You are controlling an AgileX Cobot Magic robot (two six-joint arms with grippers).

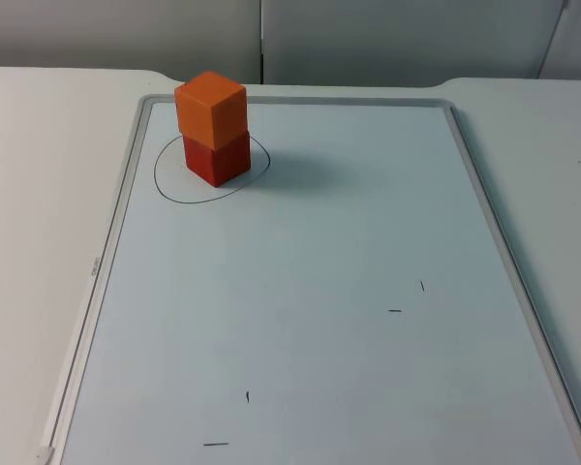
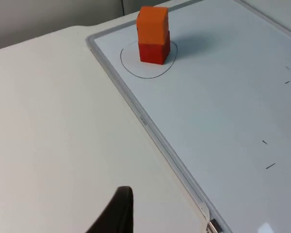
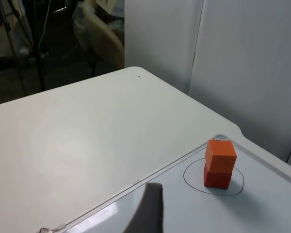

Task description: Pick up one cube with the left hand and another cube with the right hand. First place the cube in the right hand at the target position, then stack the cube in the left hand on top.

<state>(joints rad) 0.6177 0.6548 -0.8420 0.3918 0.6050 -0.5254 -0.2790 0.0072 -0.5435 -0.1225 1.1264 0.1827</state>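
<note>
An orange cube (image 1: 211,107) stands on top of a red cube (image 1: 218,158), slightly turned against it. The stack sits inside a hand-drawn black circle (image 1: 165,182) at the far left of the whiteboard (image 1: 349,252). In the left wrist view the orange cube (image 2: 153,24) rests on the red cube (image 2: 153,52), far ahead of my left gripper (image 2: 117,213), which waits over the bare table beside the board's frame. In the right wrist view the stack (image 3: 219,165) stands far ahead of my right gripper (image 3: 148,211), which waits back near the board's edge. Nothing touches the cubes.
The whiteboard has a grey frame (image 1: 126,194) and a few short pen marks (image 1: 395,310) on its near half. White table top (image 1: 39,194) surrounds it, and the grey partition wall (image 1: 368,39) closes the far side.
</note>
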